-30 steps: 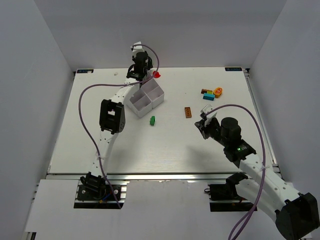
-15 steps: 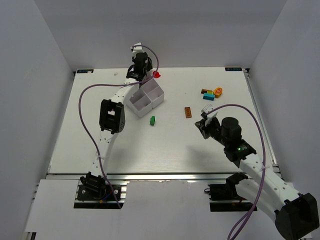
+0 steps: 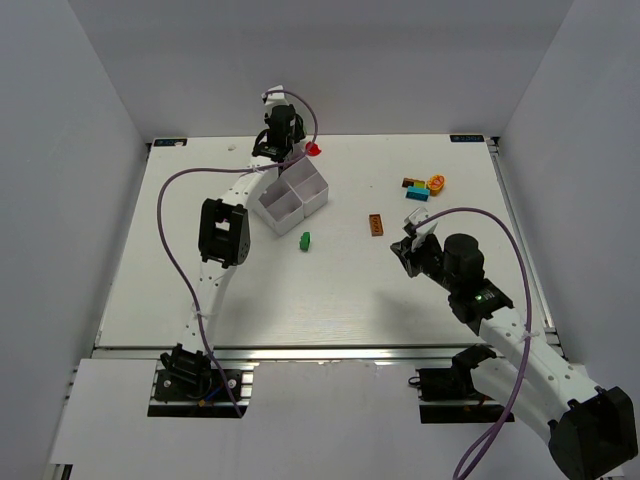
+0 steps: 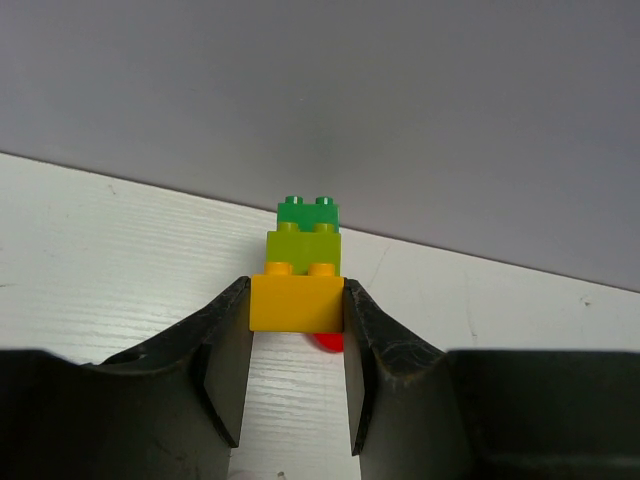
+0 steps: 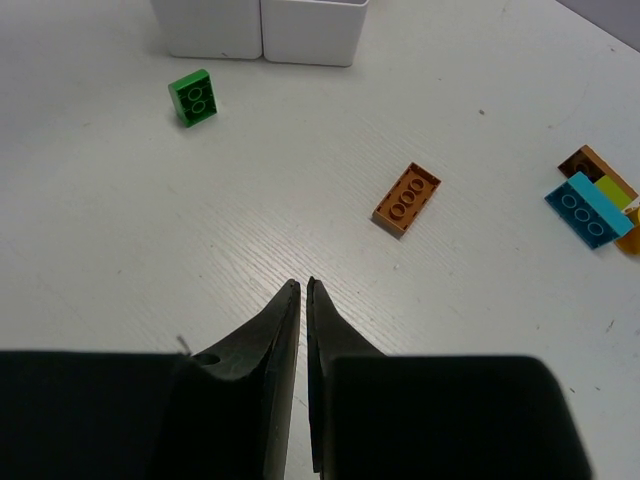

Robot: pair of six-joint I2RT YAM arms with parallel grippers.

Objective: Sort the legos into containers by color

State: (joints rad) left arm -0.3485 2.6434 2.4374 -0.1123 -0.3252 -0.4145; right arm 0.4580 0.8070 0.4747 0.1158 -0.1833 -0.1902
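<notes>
My left gripper [image 3: 290, 145] is at the table's back edge, behind the white four-compartment tray [image 3: 293, 193]. In the left wrist view it [image 4: 297, 288] is shut on a yellow brick [image 4: 297, 303] that carries a lime brick [image 4: 303, 243] and a green brick [image 4: 308, 211], with a red piece [image 4: 330, 342] under it. The red piece also shows in the top view [image 3: 314, 150]. My right gripper [image 3: 405, 248] is shut and empty over the table, with its tips [image 5: 298, 286] short of an orange brick [image 5: 407, 198].
A green brick [image 3: 304, 240] lies in front of the tray, and also shows in the right wrist view [image 5: 190, 97]. The orange brick [image 3: 375, 224] lies mid-table. A cluster with a blue brick [image 3: 418, 194], a brown brick [image 3: 410, 183] and an orange-yellow piece [image 3: 436, 183] lies at the back right.
The right gripper has not moved. The left arm and the bricks have not moved.
</notes>
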